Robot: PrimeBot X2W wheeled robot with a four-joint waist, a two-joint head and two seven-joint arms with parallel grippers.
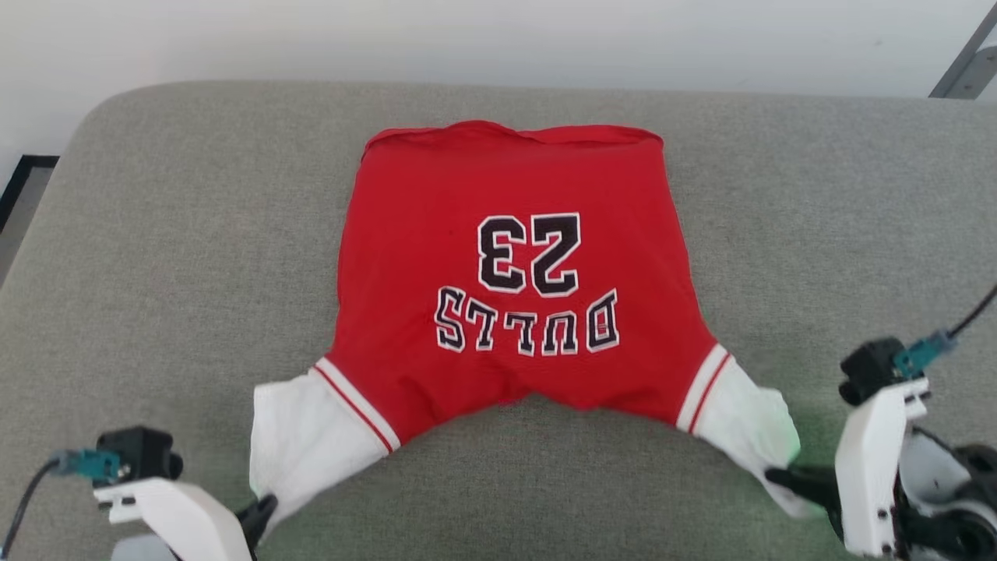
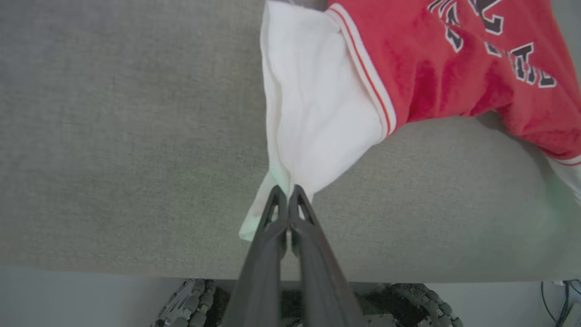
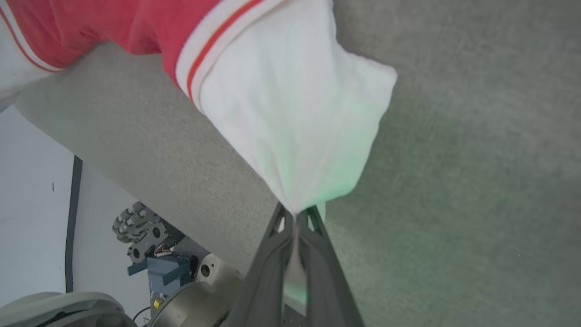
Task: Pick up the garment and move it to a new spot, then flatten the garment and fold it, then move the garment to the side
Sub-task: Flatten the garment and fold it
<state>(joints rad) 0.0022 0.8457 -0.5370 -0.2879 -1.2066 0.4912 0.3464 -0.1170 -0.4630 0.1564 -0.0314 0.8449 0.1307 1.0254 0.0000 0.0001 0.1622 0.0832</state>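
left gripper (image 2: 287,190), right gripper (image 3: 297,210) clamp garment (image 1: 498,195) sleeves | cushion (image 1: 195,234) edge near; room sideways, seemingly

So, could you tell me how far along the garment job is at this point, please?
Not done yet: the garment lies spread on the grey cushion, lettering up, body mostly smooth. In hand: the left hand and right hand are each shut on the tip of a white sleeve, seemingly flattening it. Left: no fold shows yet, and the garment sits mid-cushion, not at the side.
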